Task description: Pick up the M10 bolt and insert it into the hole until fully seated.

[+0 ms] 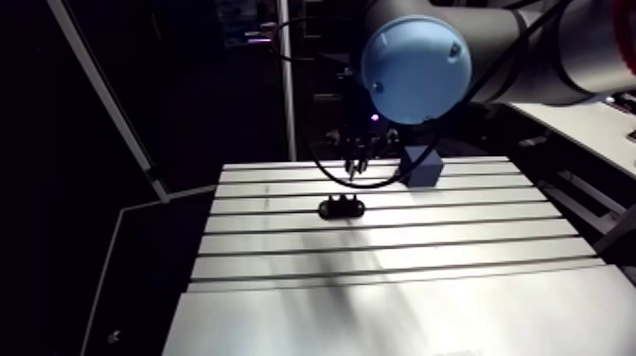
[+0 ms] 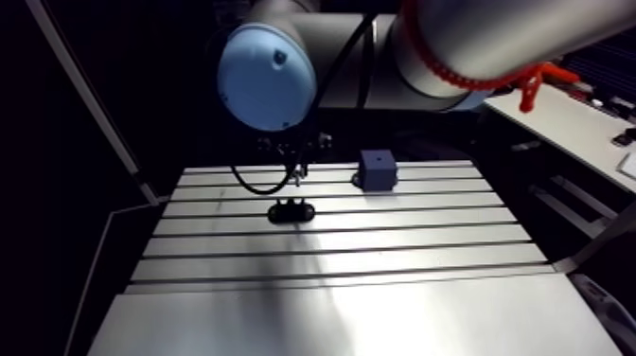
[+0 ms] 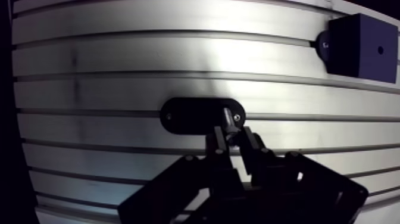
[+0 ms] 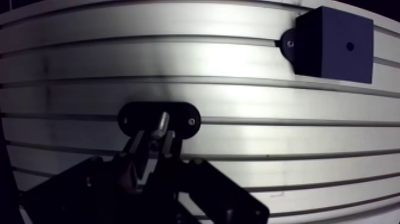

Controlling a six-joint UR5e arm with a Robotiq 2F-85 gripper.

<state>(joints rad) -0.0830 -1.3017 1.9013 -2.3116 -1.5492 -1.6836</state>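
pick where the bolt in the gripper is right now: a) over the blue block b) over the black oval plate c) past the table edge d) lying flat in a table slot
b: in the wrist view the gripper, shut on the bolt, holds it over the black oval plate, with the blue block well apart.

A dark blue block [image 2: 377, 169] stands far back on the slotted aluminium table [image 2: 379, 284].
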